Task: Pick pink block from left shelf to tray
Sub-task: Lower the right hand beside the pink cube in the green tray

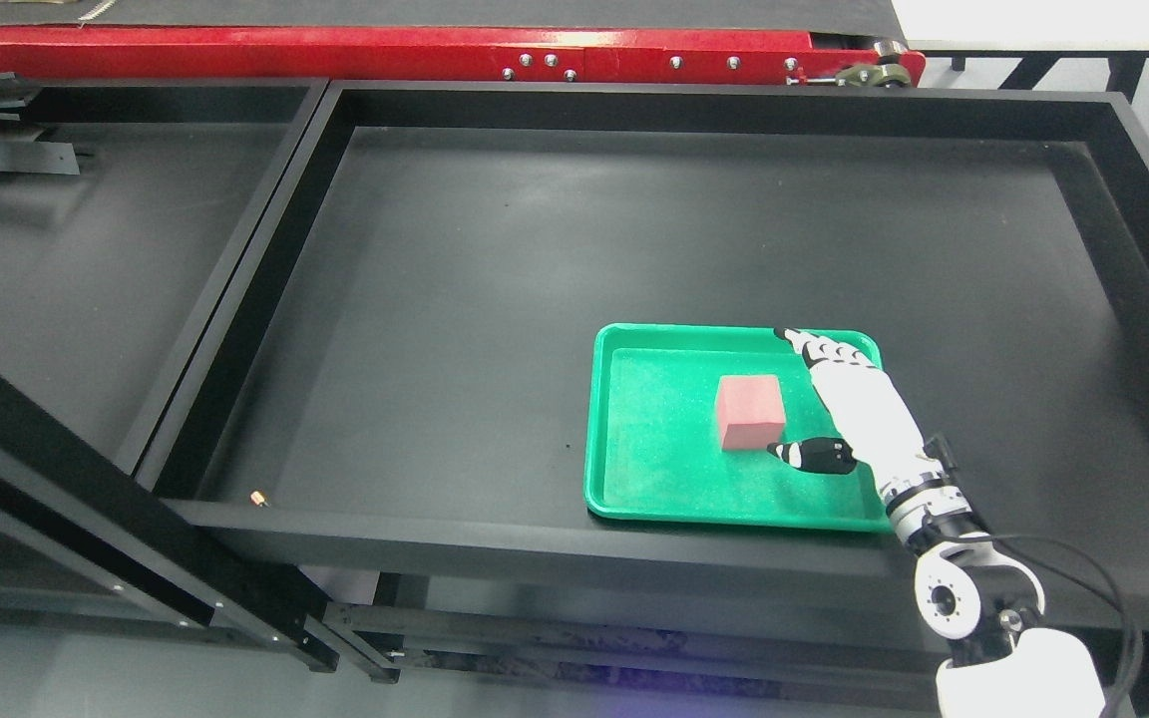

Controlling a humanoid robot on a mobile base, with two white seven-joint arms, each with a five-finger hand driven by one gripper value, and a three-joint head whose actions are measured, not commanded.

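Right at the bottom corner, nearest of all, the robot's white right arm comes up from the lower right, with its round white joint and thin black wires. At its end is the right hand (839, 399), white with black fingertips. It lies low over the right side of the tray. Its long fingers (824, 349) point straight out toward the tray's far edge, and its black thumb (814, 456) sticks out to the side, just beside the block's near corner. I cannot tell if the thumb touches it. The hand is spread wide and holds nothing.

Next to the hand sits the small pink foam-like block (751, 412), flat on the floor of the bright green plastic tray (654, 439). So the job looks just begun, I think: the block is in the tray, not yet held. What seems next is for the hand to grip the block.

Around the tray is a big black shelf with raised sides (495, 249). To the left is another black shelf (86, 269). No left arm shows
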